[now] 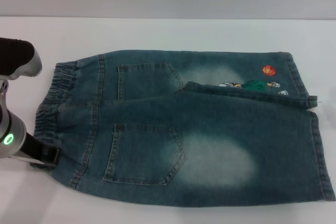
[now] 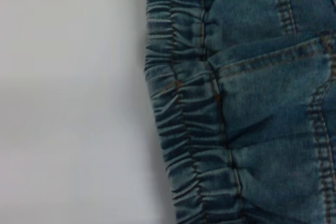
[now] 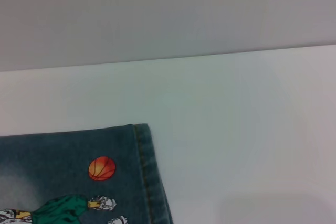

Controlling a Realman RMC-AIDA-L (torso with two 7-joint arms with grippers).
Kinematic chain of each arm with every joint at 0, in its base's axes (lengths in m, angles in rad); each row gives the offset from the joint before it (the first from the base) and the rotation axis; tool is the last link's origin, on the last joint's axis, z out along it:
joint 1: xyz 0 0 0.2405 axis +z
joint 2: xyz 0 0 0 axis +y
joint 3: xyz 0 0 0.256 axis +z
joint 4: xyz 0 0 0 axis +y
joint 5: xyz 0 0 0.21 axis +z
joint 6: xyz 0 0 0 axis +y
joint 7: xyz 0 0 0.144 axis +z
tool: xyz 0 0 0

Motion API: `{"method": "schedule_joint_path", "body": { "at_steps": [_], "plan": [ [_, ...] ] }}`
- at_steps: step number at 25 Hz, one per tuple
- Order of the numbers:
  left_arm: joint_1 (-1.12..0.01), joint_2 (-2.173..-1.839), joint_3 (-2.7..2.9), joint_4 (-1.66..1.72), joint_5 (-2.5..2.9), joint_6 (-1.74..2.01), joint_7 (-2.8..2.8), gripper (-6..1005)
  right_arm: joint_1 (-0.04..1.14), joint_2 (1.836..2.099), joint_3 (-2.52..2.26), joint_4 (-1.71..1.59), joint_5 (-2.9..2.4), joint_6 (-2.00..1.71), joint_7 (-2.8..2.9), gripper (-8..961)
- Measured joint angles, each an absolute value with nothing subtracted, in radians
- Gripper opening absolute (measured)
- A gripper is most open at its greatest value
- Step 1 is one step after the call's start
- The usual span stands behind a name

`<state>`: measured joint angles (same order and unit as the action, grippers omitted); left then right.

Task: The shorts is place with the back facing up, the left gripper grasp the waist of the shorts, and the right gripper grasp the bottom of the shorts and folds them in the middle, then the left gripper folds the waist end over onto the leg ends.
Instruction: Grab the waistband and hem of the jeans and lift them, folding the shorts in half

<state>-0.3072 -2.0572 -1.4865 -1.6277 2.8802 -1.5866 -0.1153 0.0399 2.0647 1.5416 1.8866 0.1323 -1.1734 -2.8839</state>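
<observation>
The shorts (image 1: 210, 124) lie flat on the white table, back up, with both patch pockets showing. The gathered waist (image 1: 55, 95) is at the left and the leg ends (image 1: 320, 150) at the right. The near leg overlaps the far leg, which bears the orange ball embroidery (image 1: 269, 70). My left gripper (image 1: 44, 155) sits at the near corner of the waist, below its silver arm with the green light. In the left wrist view the ruffled waist (image 2: 178, 119) fills the frame's middle. The right wrist view shows the far leg's hem corner (image 3: 144, 166) and ball (image 3: 102, 168). The right gripper is out of view.
The white table (image 1: 157, 32) runs back to a pale wall. Bare tabletop (image 2: 68, 103) lies beside the waist and beyond the far hem (image 3: 236, 129). Nothing else stands on the table.
</observation>
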Motion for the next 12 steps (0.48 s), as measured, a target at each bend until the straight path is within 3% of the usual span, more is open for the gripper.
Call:
{"method": "schedule_joint_path", "body": {
  "at_steps": [5, 10, 12],
  "plan": [
    [-0.313, -2.059, -1.48, -1.637, 2.881, -1.587, -0.115, 197, 0.04, 2.065, 1.54, 1.887, 0.128, -1.173, -2.884, 588],
    [-0.314, -2.06, -1.475, -1.639, 2.881, -1.589, -0.115, -2, 0.036, 2.065, 1.539, 1.887, 0.128, -1.175, -2.884, 588],
    [-0.309, -2.06, -1.474, -1.656, 2.881, -1.59, -0.116, 3, 0.034, 2.065, 1.539, 1.887, 0.128, -1.175, -2.884, 588]
  ]
}}
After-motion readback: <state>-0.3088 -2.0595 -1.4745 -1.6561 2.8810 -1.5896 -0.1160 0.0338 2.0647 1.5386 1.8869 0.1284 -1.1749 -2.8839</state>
